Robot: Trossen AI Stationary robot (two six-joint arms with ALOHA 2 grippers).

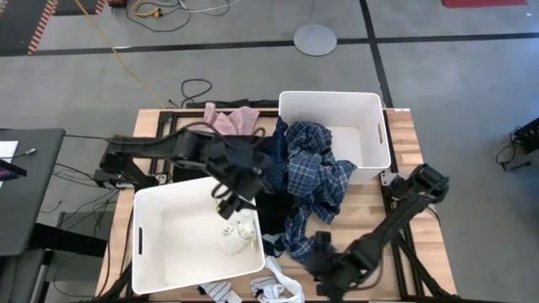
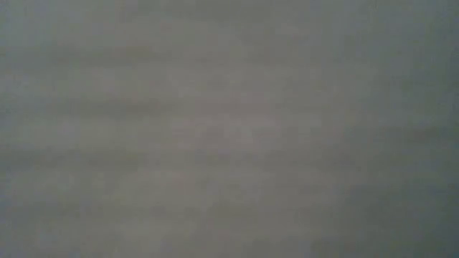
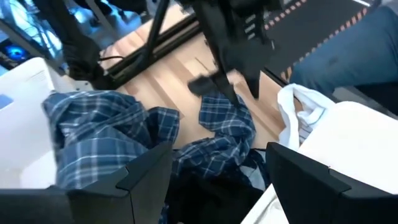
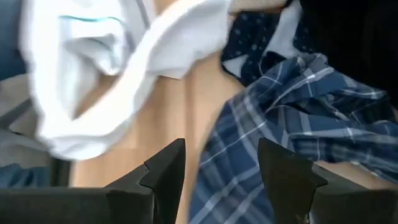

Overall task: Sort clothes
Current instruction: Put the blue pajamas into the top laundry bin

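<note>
The blue-white plaid shirt (image 1: 307,181) lies in a heap from the far right bin (image 1: 375,126) down across the table. It partly covers the black garment (image 1: 269,210). The pink garment (image 1: 232,119) lies at the table's far edge. A dark blue patterned piece (image 4: 261,37) shows beside the shirt. A white cloth (image 1: 238,234) lies in the near left bin (image 1: 168,244). White socks (image 1: 278,290) and a striped one (image 1: 219,292) lie at the near edge. My left gripper (image 3: 217,174) is open and empty above the black garment and shirt. My right gripper (image 4: 221,165) is open over the shirt's near end (image 4: 249,137).
The two white bins take up the table's far right and near left. Bare wood (image 1: 370,210) shows right of the shirt. The low view shows only grey. A black side table (image 1: 25,185) stands left of the table.
</note>
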